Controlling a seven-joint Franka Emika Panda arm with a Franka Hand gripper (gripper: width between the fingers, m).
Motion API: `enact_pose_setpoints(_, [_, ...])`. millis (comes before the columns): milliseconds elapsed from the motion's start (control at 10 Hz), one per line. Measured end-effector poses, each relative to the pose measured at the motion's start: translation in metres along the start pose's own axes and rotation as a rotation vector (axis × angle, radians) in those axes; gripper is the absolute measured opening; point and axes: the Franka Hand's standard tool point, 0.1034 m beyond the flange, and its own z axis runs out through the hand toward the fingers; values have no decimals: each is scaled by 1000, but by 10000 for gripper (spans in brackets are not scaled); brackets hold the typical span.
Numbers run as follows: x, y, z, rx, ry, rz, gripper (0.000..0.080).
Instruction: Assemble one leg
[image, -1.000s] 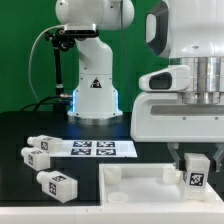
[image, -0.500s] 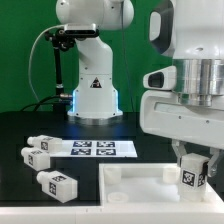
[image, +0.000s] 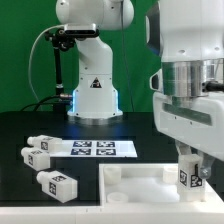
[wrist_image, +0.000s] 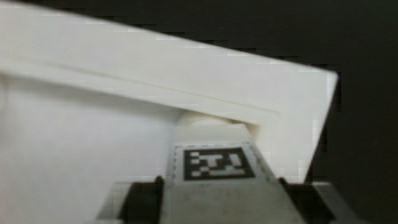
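Panel (image: 140, 180): a flat white panel with a raised rim is seen lying at the near edge of the table (image: 20, 130), toward the near corner on the exterior view's right.
Held leg (image: 191, 171): one tagged white leg is held upright on that end of the panel; in the wrist view the leg (wrist_image: 217, 165) points at the panel's corner (wrist_image: 222, 122), where a small hole or boss seems to sit. Its lower end already sits in that corner.
Fingers (image: 191, 172): closed on the leg, one dark finger on each side of it in the wrist view (wrist_image: 214, 195).
Step in hand: judged to be the seating of the leg into the panel's corner.
How it is best done: the leg should be kept vertical and centred over the corner fitting before any downward push is given; a tilt would likely jam it against the rim. If the joint is threaded, light pressure with turning would be called for, and the grip should not be loosened until the leg stands by itself.
Spare legs (image: 48, 168): three more are seen lying near the table's edge on the exterior view's left, well apart from the panel.
Marker board (image: 95, 149): it lies flat mid-table, beyond the panel.
Arm base (image: 92, 95): it stands at the far edge.
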Motion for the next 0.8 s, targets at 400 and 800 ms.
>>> enact_pose_setpoints(400, [9, 1, -3, 31, 5, -603, 640])
enact_pose_setpoints(800, [8, 1, -7, 20, 20, -975, 649])
